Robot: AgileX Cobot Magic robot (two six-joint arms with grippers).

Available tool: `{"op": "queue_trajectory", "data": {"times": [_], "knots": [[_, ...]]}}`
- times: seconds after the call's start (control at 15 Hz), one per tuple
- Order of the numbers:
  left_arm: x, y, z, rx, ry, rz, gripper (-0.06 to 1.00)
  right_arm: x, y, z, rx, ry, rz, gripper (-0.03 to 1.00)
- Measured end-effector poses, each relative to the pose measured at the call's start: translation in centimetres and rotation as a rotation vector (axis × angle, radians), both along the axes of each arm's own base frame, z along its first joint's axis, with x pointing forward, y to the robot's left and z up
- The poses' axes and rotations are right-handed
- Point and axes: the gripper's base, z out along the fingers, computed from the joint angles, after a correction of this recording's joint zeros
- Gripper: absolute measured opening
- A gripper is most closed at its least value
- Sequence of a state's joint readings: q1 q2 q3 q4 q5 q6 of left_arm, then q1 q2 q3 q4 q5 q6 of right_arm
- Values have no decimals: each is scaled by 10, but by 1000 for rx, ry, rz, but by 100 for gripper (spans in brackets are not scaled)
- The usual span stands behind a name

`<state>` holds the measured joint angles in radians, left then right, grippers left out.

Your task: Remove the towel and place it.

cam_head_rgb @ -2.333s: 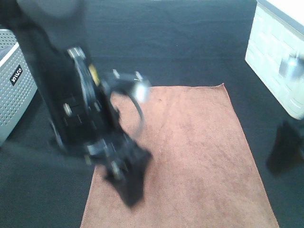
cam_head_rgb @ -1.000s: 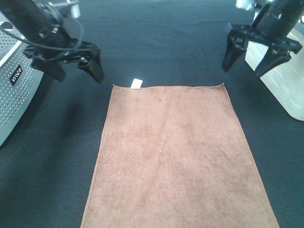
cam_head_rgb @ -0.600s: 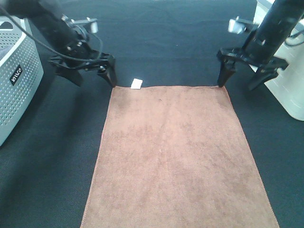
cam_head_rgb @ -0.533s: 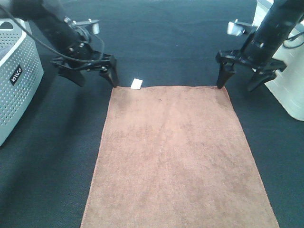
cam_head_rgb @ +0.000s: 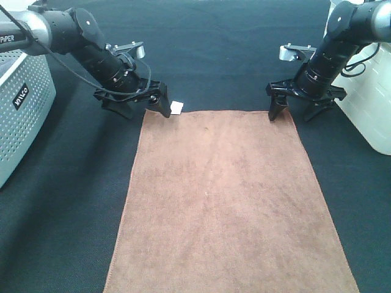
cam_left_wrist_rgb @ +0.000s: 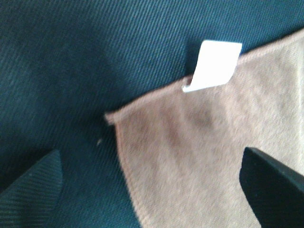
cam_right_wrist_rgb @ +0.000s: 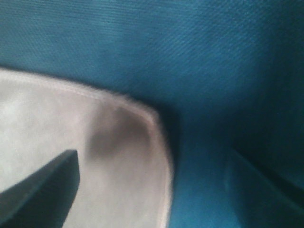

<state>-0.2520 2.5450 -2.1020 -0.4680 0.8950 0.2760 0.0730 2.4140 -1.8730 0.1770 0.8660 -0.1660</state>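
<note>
Towel: large rectangular brown terry-cloth towel [cam_head_rgb: 229, 201], spread flat on the black table cloth [cam_head_rgb: 61, 201], mid-table between the two arms
Tag: small white tag [cam_head_rgb: 177, 108] at the far left corner, sticking out past the far edge onto the cloth
Left arm: left gripper [cam_head_rgb: 145, 111] spread wide and holding nothing; straddles the tagged corner, one finger over the brown pile, the other over bare cloth
Right arm: right gripper [cam_head_rgb: 291, 115] also spread wide and empty; straddles the far right corner in the same way
Contact: fingertips low over the fabric; impossible to tell whether touching
Step in hand: judged to be the approach to a two-handed pinch, with no corner lifted yet
Next move: calls for pressing down onto both corners, closing on the stitched edge without catching the black cloth beneath, then lifting evenly to keep the towel from sagging or twisting
Long axis: runs from the far edge at the grippers towards the near edge of the high view, slightly widening there
Facing: short far edge presented to both grippers, tagged corner to the left arm
Nearby: grey perforated basket [cam_head_rgb: 18, 116] well to the left, white container [cam_head_rgb: 366, 104] to the right
</note>
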Motion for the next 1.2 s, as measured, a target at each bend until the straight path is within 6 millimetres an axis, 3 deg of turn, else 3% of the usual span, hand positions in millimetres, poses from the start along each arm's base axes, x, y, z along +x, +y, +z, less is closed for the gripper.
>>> {"op": "queue_trajectory", "data": {"times": [0.47,0.73,1.0,1.2], "knots": [[1,-2,-3,-16,-1,-15,96,1,0,-2,0,1,0,79],[-12,-33,-3,-37,35,-62,95,1,5,-1,54,-3,0,78],[-13,-36,-4,-38,51,-36,86,0,30,-2,47,-23,57,76],[-13,-33,-6,4,41,-49,71,0,29,-3,26,-29,67,68]]}}
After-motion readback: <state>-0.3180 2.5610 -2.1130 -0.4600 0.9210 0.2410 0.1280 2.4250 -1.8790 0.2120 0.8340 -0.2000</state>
